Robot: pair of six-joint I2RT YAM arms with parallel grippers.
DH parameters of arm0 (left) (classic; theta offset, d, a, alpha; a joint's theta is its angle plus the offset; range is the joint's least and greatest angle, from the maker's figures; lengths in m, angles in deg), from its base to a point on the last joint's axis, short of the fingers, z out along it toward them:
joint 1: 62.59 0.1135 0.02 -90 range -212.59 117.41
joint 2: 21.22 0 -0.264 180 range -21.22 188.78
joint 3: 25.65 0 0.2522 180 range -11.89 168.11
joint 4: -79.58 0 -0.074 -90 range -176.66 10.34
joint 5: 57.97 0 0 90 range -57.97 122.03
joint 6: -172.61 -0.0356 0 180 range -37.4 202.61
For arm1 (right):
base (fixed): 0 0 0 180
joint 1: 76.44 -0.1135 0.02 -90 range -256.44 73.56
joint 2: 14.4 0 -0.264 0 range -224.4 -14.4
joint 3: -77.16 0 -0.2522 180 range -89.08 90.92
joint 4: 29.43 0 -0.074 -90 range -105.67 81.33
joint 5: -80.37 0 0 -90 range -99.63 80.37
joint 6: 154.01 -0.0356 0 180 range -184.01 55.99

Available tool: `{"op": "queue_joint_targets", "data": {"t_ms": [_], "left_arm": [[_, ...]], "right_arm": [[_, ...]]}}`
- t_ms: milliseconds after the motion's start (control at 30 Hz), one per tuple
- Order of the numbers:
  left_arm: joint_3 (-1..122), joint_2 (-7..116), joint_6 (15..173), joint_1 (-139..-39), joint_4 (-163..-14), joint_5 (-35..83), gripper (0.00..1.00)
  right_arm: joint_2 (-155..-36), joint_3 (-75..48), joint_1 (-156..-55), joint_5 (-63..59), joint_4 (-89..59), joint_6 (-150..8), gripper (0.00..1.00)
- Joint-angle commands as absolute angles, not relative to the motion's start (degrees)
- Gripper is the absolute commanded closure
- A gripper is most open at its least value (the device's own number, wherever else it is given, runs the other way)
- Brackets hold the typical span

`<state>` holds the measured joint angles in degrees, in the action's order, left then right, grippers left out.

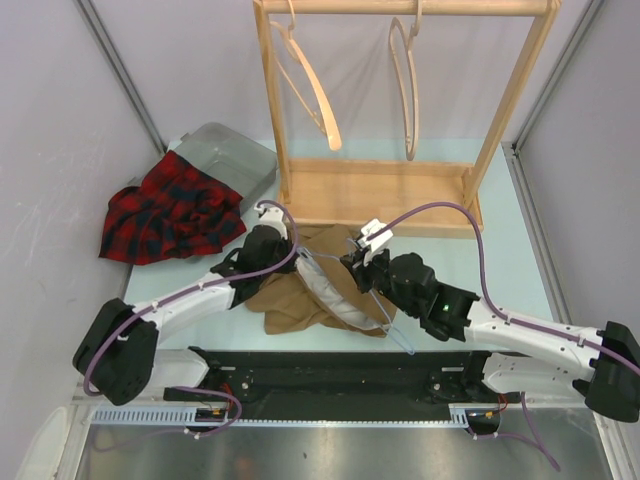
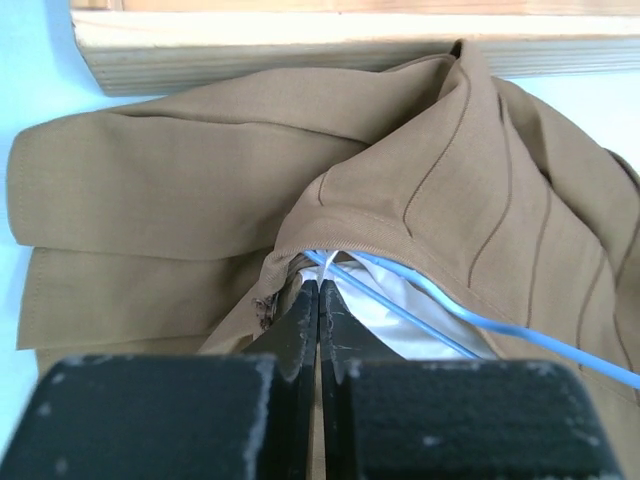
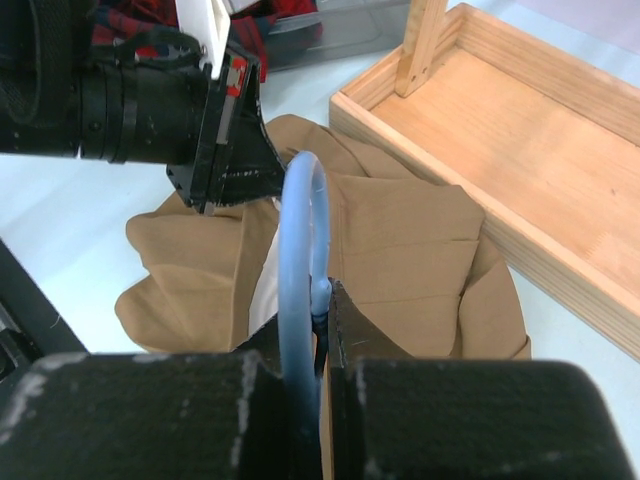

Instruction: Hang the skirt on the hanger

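Observation:
A tan skirt point(image 1: 300, 300) with a white lining point(image 2: 400, 325) lies crumpled on the table in front of the rack base. A thin blue wire hanger point(image 1: 385, 318) runs into its waist opening point(image 2: 440, 305). My left gripper point(image 1: 283, 248) is shut on the skirt's waist edge and lining point(image 2: 318, 285). My right gripper point(image 1: 366, 268) is shut on the neck of the blue hanger's hook point(image 3: 303, 215), just above the skirt point(image 3: 400, 250). The left gripper also shows in the right wrist view point(image 3: 235, 165), at the skirt's far edge.
A wooden rack point(image 1: 400, 190) stands behind the skirt, with two wooden hangers point(image 1: 310, 85) point(image 1: 405, 80) on its top bar. A red plaid garment point(image 1: 170, 210) lies at the left, partly over a grey bin point(image 1: 235, 155). Grey walls close both sides.

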<state>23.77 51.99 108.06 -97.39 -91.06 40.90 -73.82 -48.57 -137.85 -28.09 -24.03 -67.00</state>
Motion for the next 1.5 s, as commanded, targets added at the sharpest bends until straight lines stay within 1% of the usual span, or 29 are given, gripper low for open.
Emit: {"op": "queue_joint_targets", "data": {"t_ms": [0, 267, 433, 600, 767, 1067, 1200, 1233, 1333, 1467], "left_arm": [[27.1, 46.0, 105.2, -97.3, -89.4, 40.6, 1.0], [30.9, 41.2, 102.2, -97.3, -82.9, 39.1, 1.0], [32.8, 41.3, 102.2, -97.4, -81.6, 40.2, 1.0], [34.6, 41.5, 101.9, -97.1, -80.4, 44.0, 1.0], [36.4, 42.5, 101.6, -96.6, -80.0, 43.3, 1.0], [38.0, 42.8, 102.4, -95.1, -78.8, 40.8, 1.0], [38.9, 42.7, 101.9, -94.3, -79.6, 34.1, 1.0], [39.2, 42.8, 101.7, -94.4, -79.8, 30.0, 1.0], [39.7, 43.1, 101.0, -94.3, -80.9, 23.5, 1.0], [39.9, 43.6, 100.5, -94.2, -81.8, 16.8, 1.0]], "right_arm": [[-71.0, -45.5, -138.1, -26.1, -24.7, -67.4, 1.0], [-69.1, -45.0, -138.4, -22.8, -25.4, -67.6, 1.0], [-67.7, -44.6, -138.8, -22.6, -25.9, -67.2, 1.0], [-66.5, -43.9, -139.0, -21.4, -24.4, -66.6, 1.0], [-66.1, -42.8, -139.0, -19.3, -23.1, -66.1, 1.0], [-66.0, -42.6, -139.1, -19.5, -23.6, -64.8, 1.0], [-67.7, -42.8, -139.1, -19.1, -25.8, -64.6, 1.0], [-68.4, -43.0, -139.1, -19.0, -26.4, -64.4, 1.0], [-70.8, -43.0, -139.1, -18.4, -29.0, -64.2, 1.0], [-73.9, -42.8, -139.1, -18.3, -32.5, -64.2, 1.0]]}}
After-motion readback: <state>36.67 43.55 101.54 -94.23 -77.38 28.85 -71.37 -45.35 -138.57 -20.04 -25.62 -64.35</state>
